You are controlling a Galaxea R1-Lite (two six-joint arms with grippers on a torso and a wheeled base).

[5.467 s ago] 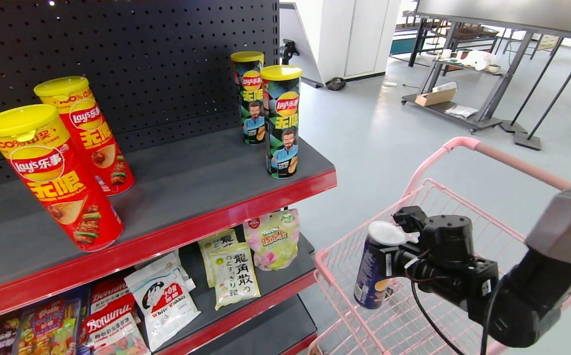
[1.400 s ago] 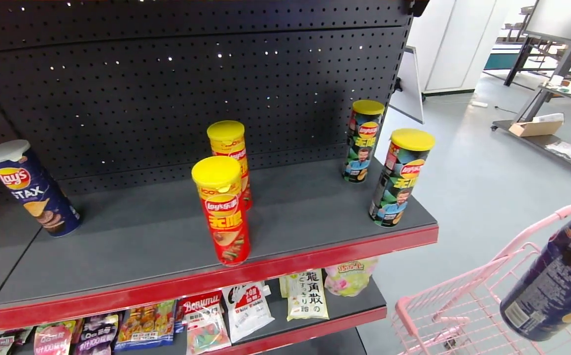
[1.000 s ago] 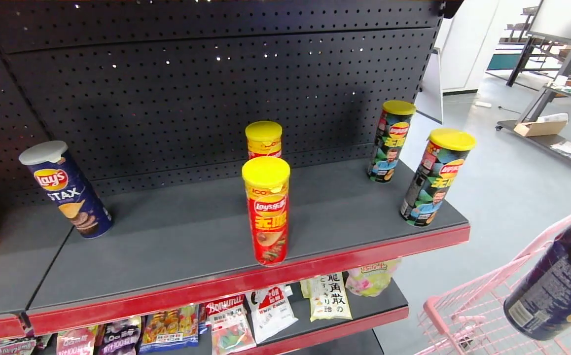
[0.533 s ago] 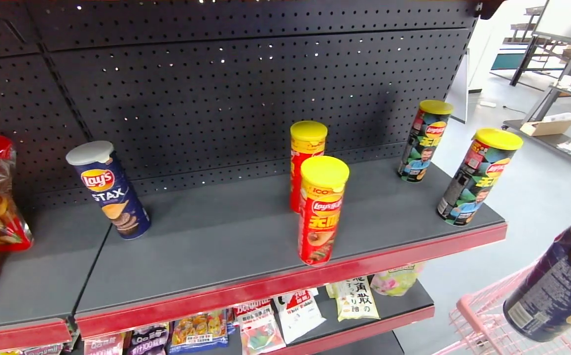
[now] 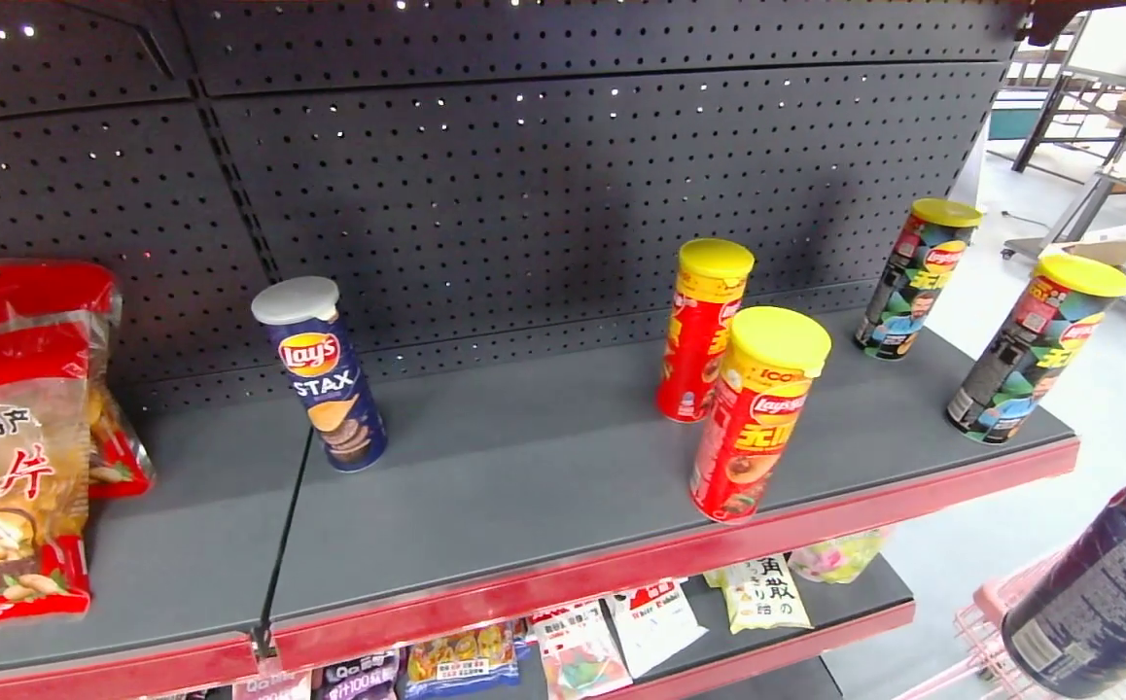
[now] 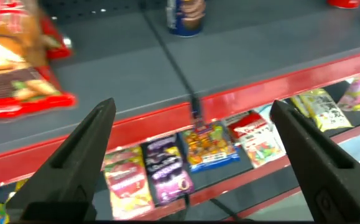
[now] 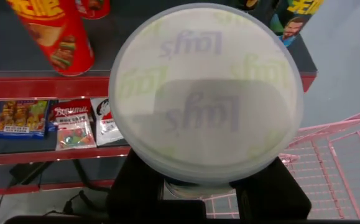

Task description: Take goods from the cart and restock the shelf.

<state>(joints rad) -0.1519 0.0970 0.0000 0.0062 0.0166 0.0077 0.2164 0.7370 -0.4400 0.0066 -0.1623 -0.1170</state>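
Dark blue can [image 5: 1098, 593] is hanging tilted, clamped in the right gripper [image 7: 206, 180], low off the shelf's [image 5: 544, 467] right end, above the cart [image 5: 986, 605]. Left gripper [image 6: 192, 109] is gaping empty before the shelf lip. Risk: going in tilted, it may be clipping the front red can [image 5: 757, 418] and toppling it.

Dark blue chip can [image 5: 1098, 593] tilted, pale lid; right of shelf [image 5: 544, 486]
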